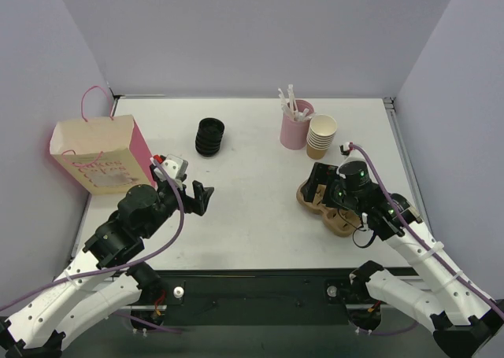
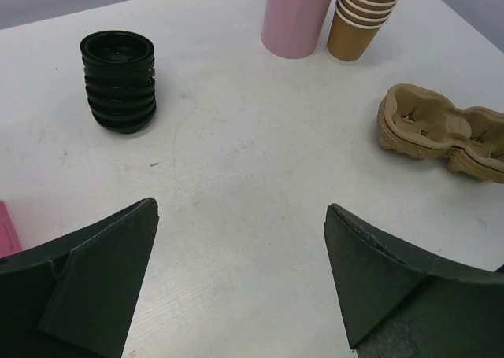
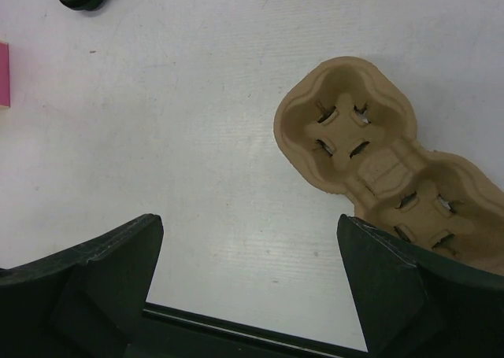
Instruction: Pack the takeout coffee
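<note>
White table [image 1: 252, 232], matte and lightly scuffed; at its left a pink paper bag [image 1: 94, 149] with a cord handle, its pale printed panel too small to read. At the back stand ribbed black lids [image 2: 118, 83] in a stack, a smooth pink cup [image 1: 296, 131] of white sticks, and nested tan paper cups [image 1: 321, 136]. The left gripper [image 2: 240, 212] gapes wide, holding nothing; the right gripper [image 3: 248, 220] – equally wide, empty – hangs over a moulded pulp cup carrier [image 3: 346, 130], partly hiding it from above. No takeout coffee can be seen.
</note>
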Tool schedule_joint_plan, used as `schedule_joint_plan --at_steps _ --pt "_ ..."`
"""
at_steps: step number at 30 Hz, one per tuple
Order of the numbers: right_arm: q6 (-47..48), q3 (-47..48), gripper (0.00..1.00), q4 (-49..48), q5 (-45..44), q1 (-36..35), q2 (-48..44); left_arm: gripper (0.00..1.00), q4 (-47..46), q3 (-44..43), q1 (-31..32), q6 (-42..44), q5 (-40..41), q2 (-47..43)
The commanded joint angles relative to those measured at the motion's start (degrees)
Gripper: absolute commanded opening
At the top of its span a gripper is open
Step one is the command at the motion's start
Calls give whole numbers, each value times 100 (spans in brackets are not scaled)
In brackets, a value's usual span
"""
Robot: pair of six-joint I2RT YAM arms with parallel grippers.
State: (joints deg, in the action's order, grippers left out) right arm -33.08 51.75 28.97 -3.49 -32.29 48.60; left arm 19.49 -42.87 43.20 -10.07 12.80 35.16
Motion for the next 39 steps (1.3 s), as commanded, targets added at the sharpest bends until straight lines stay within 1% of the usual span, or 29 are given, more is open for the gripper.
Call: schedule_joint_plan --at_steps 1,7,11,12,15,16,18,19,22,24,25,26,31,39 --pt "-111 108 100 100 -214 13 -8 96 -279 -28 39 -39 82 -27" --pt "-129 257 99 117 -468 13 88 96 -270 -28 48 -31 135 -35" --pt "-23 529 97 196 -1126 30 193 96 -270 -19 66 -31 162 -53" --pt "168 730 97 188 -1476 100 263 96 -279 -19 66 -31 162 -44" --pt "512 1274 90 126 -2092 328 746 96 -279 -19 66 -22 153 -35" --pt "600 1451 82 118 -2103 634 895 96 -279 -19 66 -22 153 -27" --pt "645 1758 71 57 -1841 1065 1344 96 -261 -37 75 -22 162 -18" --pt "680 2064 62 12 -1553 1398 1493 96 -261 -37 83 -13 162 -18" --pt "750 2619 52 -120 -1200 1795 2108 96 -252 -54 92 4 179 -35" --pt "759 2919 48 -120 -1085 1954 2592 96 -252 -46 101 5 170 -44" --pt "777 3033 42 -137 -1075 2007 2741 96 -252 -46 110 5 179 -44" --pt "820 3234 40 -146 -1084 2086 3012 96 -252 -54 110 13 179 -53" --pt "952 3658 37 -278 -803 2341 3848 96 -252 -55 136 5 118 -53" --pt "1040 4167 35 -401 -276 2553 4658 96 -252 -55 154 5 83 -79"
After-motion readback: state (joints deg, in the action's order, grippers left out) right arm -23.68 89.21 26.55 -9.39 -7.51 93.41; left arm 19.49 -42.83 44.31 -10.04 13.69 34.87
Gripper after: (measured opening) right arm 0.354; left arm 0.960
